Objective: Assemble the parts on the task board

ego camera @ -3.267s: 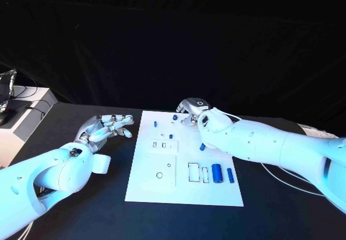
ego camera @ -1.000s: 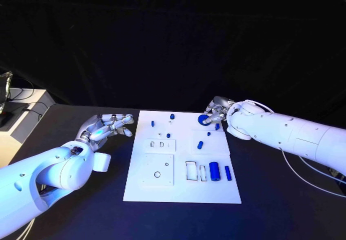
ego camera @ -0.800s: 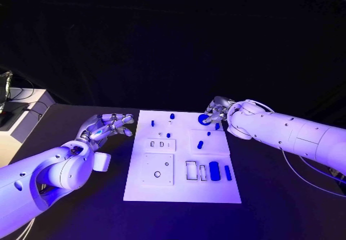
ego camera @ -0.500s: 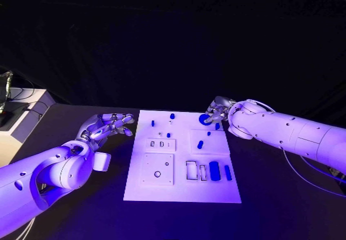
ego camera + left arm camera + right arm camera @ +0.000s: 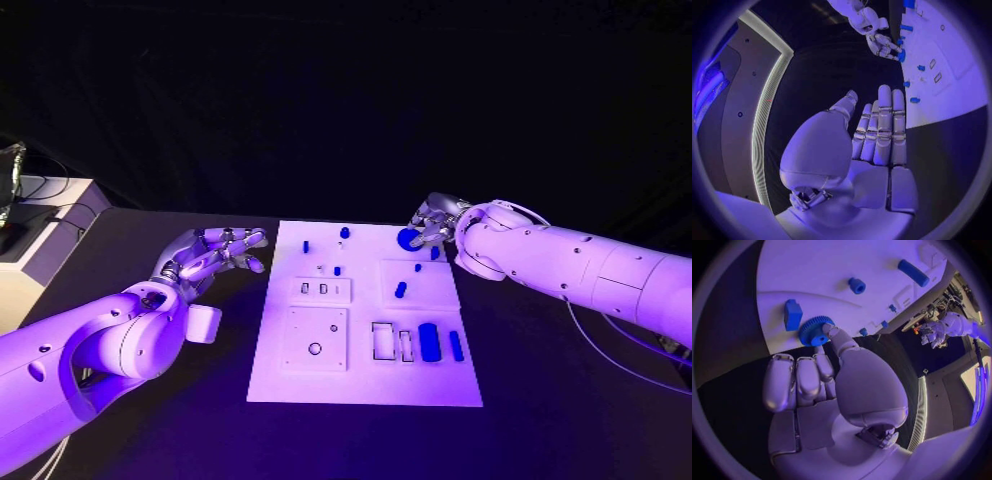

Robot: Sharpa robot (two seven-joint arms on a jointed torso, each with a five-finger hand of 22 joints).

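Black table [image 5: 173,420], white board [image 5: 368,380]; ridged blue gear [image 5: 814,330]

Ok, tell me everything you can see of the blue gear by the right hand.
The blue gear is a small round toothed wheel with a centre hole, plastic by its look. It lies flat at the far right corner of the white board, beside a small blue block. The right hand grips it between thumb and fingers.

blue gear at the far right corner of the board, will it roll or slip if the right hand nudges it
The blue gear lies flat on the task board, so it probably slides rather than rolls. Its toothed rim should give the right hand some grip. It looks rigid and light.
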